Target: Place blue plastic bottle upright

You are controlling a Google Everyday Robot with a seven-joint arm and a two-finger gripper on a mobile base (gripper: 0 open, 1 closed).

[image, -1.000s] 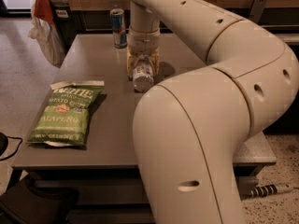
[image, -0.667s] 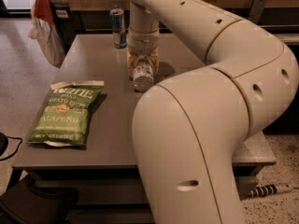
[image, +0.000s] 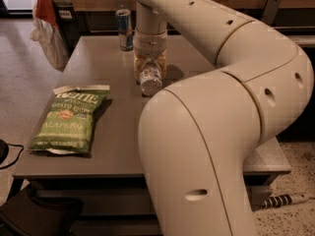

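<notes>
The blue plastic bottle (image: 150,81) is a small clear bottle with a white label. It lies on its side on the grey table (image: 113,146), one end facing the camera. My gripper (image: 150,69) reaches straight down from the arm over the middle of the table. It sits around the bottle's far part, with a finger tight against each side. The bottle's far end is hidden behind the gripper.
A slim blue-and-silver can (image: 124,29) stands upright at the table's back edge, left of the gripper. A green chip bag (image: 69,119) lies flat on the left. My large arm (image: 221,107) covers the table's right half. A chair with a bag (image: 49,28) stands at back left.
</notes>
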